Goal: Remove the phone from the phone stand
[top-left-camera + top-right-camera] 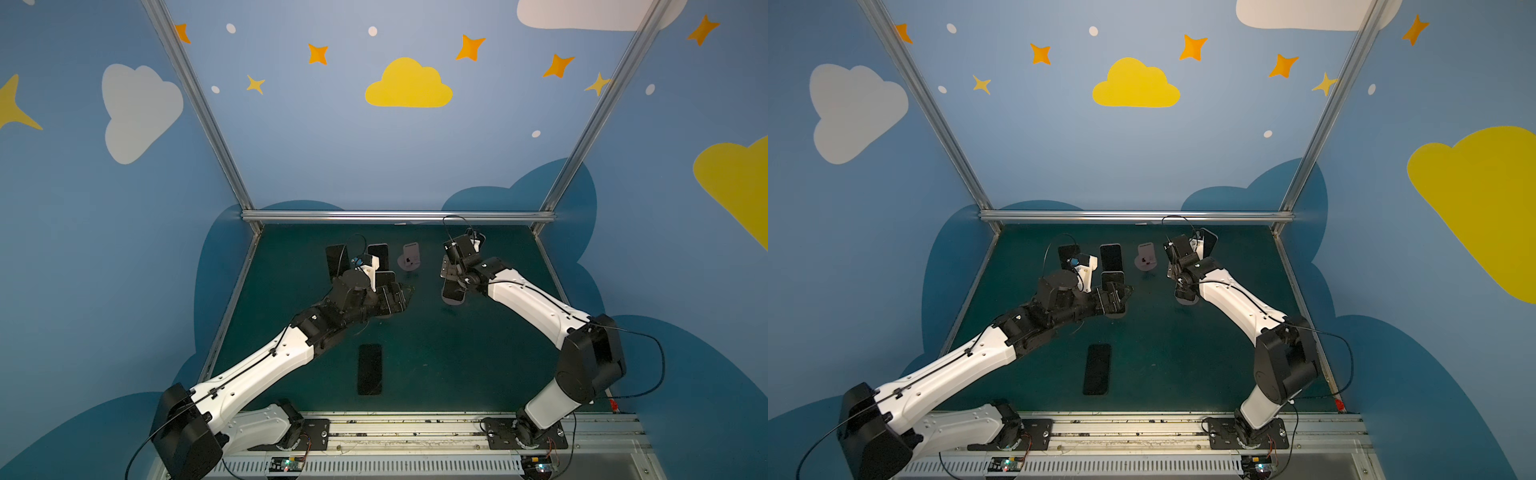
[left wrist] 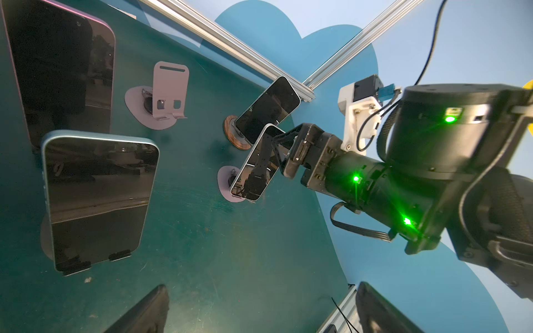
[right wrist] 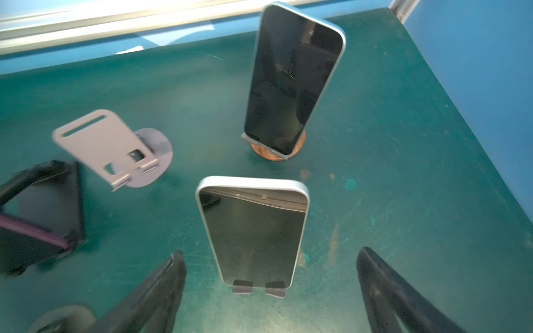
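Right wrist view: the right gripper (image 3: pixel 269 255) has its two fingers spread wide, one on each side of the phone (image 3: pixel 253 230), with a gap showing at both edges. The phone stands upright with a dark screen, its lower edge resting in the two grey lips of the phone stand (image 3: pixel 242 287). In both top views this pair sits to the right of the empty stand (image 1: pixel 410 258) and nearer the front of the counter (image 1: pixel 478 353). A second phone (image 3: pixel 294 80) leans on a wooden-based stand (image 3: pixel 259 153), right of the empty stand and toward the back corner. The left gripper (image 2: pixel 262 287) is spread wide too, left of the empty stand and nearer the front. A blue-edged phone (image 2: pixel 98 201) and a purple-edged phone (image 2: pixel 57 66) stand propped close to it. A black phone (image 1: pixel 370 369) lies flat, well in front of the empty stand.
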